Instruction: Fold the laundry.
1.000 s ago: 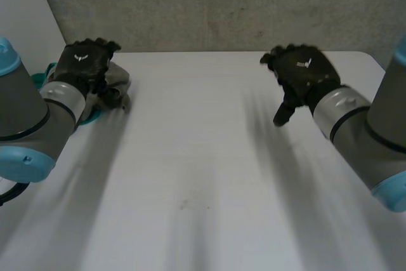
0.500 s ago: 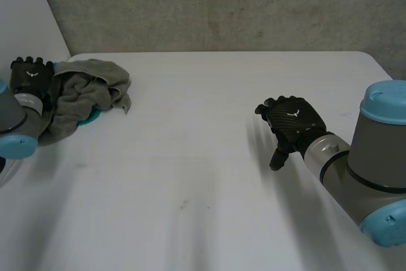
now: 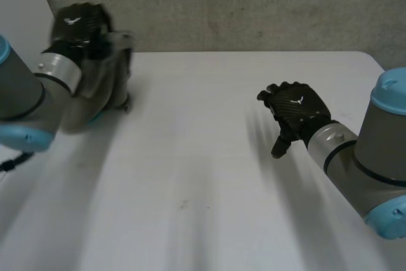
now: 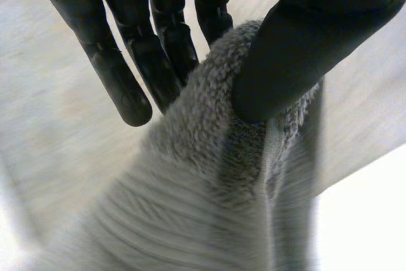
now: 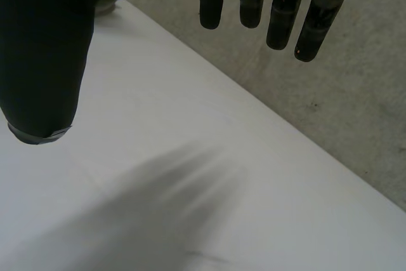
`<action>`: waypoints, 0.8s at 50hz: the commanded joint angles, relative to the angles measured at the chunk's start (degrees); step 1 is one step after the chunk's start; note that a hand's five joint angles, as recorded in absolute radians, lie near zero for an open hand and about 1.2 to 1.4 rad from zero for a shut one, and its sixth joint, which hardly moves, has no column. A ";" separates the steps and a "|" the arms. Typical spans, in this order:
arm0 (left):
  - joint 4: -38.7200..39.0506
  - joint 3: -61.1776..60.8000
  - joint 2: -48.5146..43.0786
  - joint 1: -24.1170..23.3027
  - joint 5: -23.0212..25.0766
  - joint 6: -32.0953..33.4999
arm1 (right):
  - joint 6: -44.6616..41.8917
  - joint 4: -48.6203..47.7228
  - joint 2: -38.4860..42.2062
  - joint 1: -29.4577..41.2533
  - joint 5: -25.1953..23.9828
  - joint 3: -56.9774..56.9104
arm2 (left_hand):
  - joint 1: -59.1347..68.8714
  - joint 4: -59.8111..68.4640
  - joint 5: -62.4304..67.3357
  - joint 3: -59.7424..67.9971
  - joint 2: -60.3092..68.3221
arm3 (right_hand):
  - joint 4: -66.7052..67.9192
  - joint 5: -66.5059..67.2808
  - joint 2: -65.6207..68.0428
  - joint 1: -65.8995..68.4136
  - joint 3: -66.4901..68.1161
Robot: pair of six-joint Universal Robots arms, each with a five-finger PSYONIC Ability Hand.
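Reading left hand (image 3: 77, 25) as gripping the grey towel (image 3: 103, 84): in the left wrist view, thumb pressed into a bunched terry fold, pinching it against the fingers (image 4: 130, 80), rest of the cloth dropping away below the fingertips. Can't tell which edge or corner of the towel sits in that pinch. In the head view, seeing that hand raised off the white counter (image 3: 190, 169) at its far left corner, towel hanging from the fingers as a blurred, crumpled column. Lower end down around counter level near that corner; can't tell whether it touches. Left arm (image 3: 25, 103) coming in behind the hand, grey with a light-blue cap. Reading right hand (image 3: 295, 113) as open and holding nothing: in the right wrist view, fingers (image 5: 279, 20) straight and slightly spread, thumb well apart from them, bare counter under the palm. In the head view, placing that hand over the right half of the counter, well apart from the towel, fingertips toward the far side, thumb angled down at the surface. Beyond the fingertips, far counter edge, then grey concrete wall (image 3: 222, 4).
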 commanded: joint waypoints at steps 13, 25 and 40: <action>-9.27 -16.35 10.90 -19.42 9.64 2.62 | -0.58 0.67 -1.98 -5.26 0.75 -2.17 | -53.71 -58.36 -54.39 -57.88 -58.29 | -3.47 -3.86 -2.62 -1.29 -2.51; -9.62 -17.76 10.73 -15.38 -0.74 7.12 | -10.06 6.10 -1.90 -4.47 0.22 -2.87 | -53.54 -58.19 -54.23 -57.72 -58.12 | -3.47 -3.86 -2.62 -1.29 -2.51; -12.43 -11.44 -3.33 -7.64 0.31 21.26 | 3.45 12.37 -1.81 2.47 -0.13 2.83 | -51.35 -56.01 -52.04 -55.53 -55.94 | -3.47 -3.86 -2.62 -1.29 -2.51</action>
